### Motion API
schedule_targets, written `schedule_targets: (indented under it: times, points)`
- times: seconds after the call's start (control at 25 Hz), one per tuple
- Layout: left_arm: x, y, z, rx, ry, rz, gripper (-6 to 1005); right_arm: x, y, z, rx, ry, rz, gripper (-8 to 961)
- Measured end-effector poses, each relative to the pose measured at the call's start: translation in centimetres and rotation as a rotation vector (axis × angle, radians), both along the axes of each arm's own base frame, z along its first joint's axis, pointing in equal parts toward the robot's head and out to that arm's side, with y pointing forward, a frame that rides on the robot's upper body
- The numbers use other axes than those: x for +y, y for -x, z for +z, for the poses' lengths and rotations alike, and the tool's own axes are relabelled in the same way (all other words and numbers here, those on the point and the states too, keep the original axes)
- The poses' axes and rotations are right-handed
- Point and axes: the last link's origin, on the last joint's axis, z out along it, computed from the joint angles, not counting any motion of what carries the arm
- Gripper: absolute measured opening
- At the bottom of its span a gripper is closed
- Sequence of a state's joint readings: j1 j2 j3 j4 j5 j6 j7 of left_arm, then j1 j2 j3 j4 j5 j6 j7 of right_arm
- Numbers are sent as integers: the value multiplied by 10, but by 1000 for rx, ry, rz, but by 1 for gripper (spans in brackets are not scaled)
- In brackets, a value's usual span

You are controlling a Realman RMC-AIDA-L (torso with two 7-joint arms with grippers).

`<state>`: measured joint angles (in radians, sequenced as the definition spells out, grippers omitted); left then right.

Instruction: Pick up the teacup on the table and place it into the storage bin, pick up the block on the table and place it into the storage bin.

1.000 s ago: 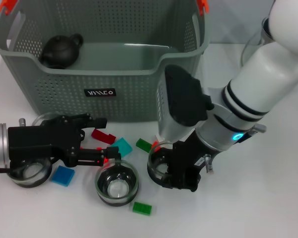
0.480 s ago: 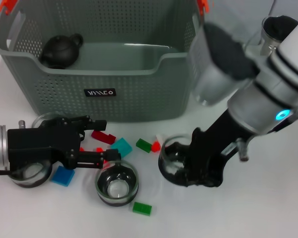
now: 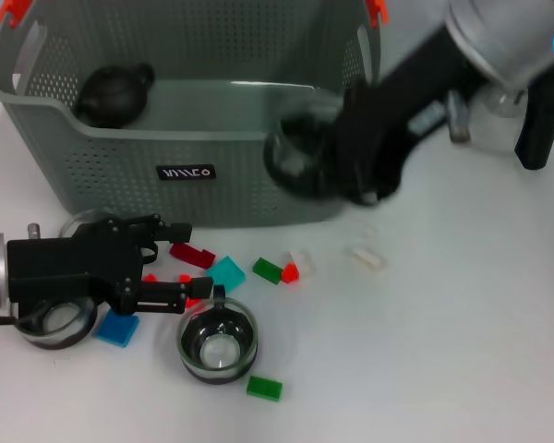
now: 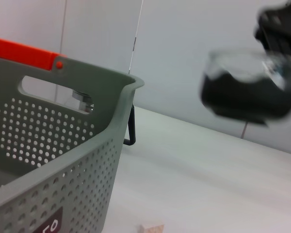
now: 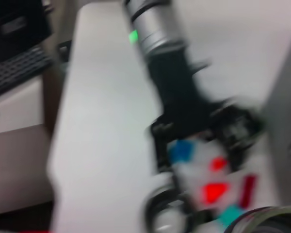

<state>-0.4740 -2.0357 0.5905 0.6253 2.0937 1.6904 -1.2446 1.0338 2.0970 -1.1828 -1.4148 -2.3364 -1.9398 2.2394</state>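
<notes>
Lying low at the near left, the left gripper [image 3: 189, 261] stretches its black fingers to the right over the white table [image 3: 443, 351], spread apart around small coloured blocks with nothing pinched between them. Under its body sits a round glass cup [image 3: 57, 321] beside a flat blue block [image 3: 117, 328]. Just right of the fingertips lie a red block [image 3: 192, 253], a teal block [image 3: 225, 273], and a second glass teacup [image 3: 218, 344] standing upright, mouth up, its wall clear and dark-rimmed. A green block [image 3: 264, 388] lies near of it, another green block [image 3: 267, 269] far of it. Behind them stands the storage bin [image 3: 212, 185], grey-green plastic with perforated walls and orange clips, a dark round teapot [image 3: 114, 92] inside at its far left. Against the bin's right front wall the right gripper [image 3: 355, 161] carries a glass teacup [image 3: 300, 157] clear of the table, pinched at the rim, level with the bin's wall; its tilt is too blurred to tell. A pale block [image 3: 366, 257] lies on the table below.
</notes>
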Motion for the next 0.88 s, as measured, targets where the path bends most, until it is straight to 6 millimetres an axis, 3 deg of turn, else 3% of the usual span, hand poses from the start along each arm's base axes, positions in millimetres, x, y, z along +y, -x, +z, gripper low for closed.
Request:
schedule_targets:
  times: [0.16, 0.4, 0.88]
  points:
    - [0, 0, 0, -1, 1, -1, 875, 23, 16, 4, 33, -128, 58, 62]
    - [0, -2, -2, -10, 0, -1, 875, 65, 22, -11, 81, -295, 94, 63]
    - [2, -5, -2, -27, -1, 0, 875, 120, 9, -51, 96, -440, 132, 64]
